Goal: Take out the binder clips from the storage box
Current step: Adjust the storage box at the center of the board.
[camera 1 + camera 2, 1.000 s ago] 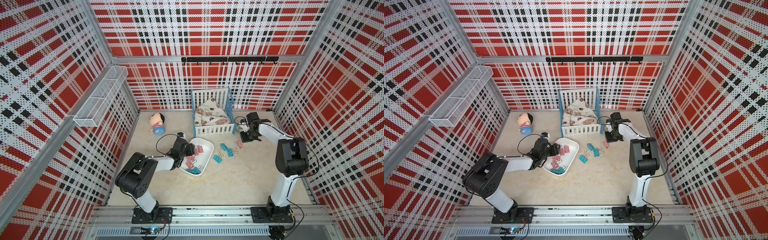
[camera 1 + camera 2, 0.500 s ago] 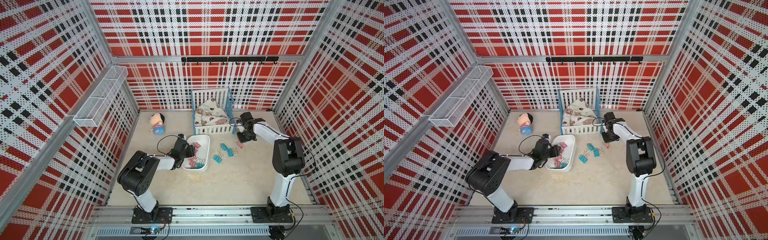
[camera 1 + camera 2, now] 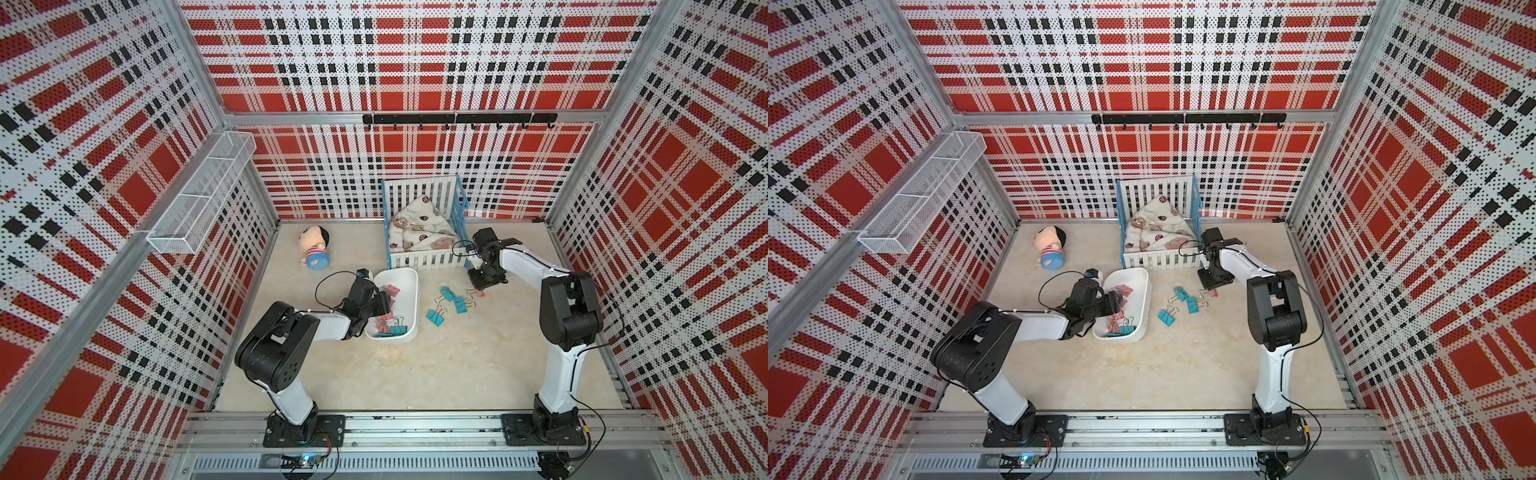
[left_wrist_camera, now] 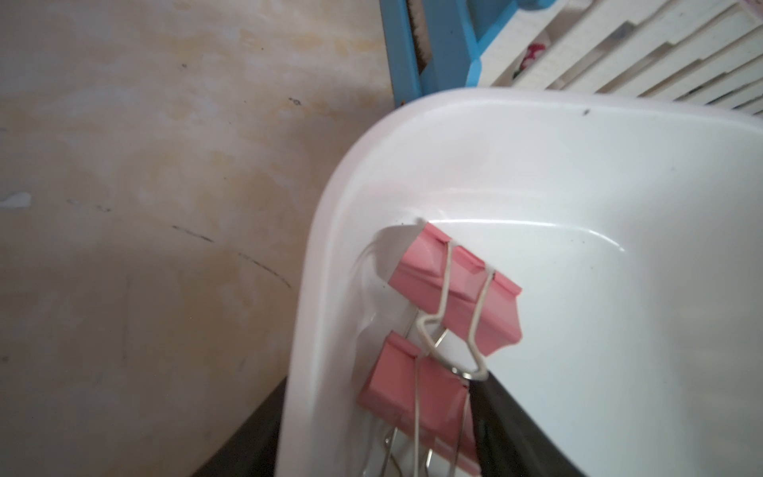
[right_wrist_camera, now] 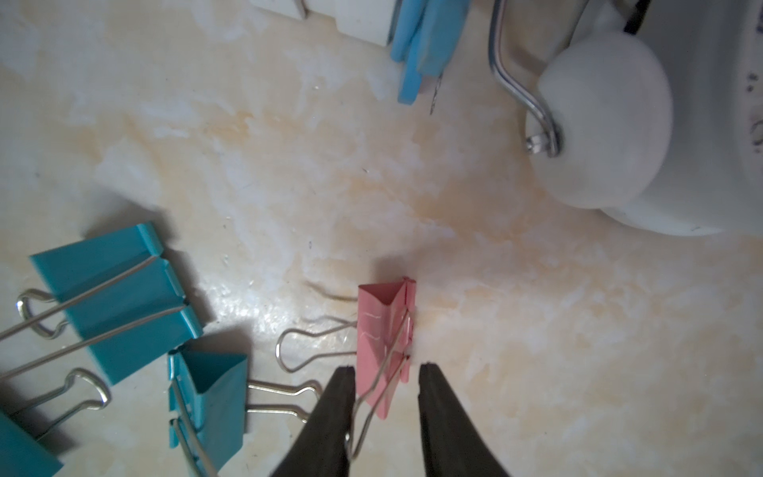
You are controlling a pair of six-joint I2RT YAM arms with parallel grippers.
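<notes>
The right hand (image 5: 388, 380), narrowly open around a pink folding binder clip (image 5: 384, 330) on the beige worktop (image 5: 536, 330), may catch and drag it when lifting, and the left hand (image 4: 377, 396), straddling the wall of the white plastic storage box (image 4: 578, 165), may tip it.

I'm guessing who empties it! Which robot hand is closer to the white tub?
Left. The left gripper straddles the storage box wall, one finger inside. The right gripper is well away, over a pink binder clip near the crib.
</notes>
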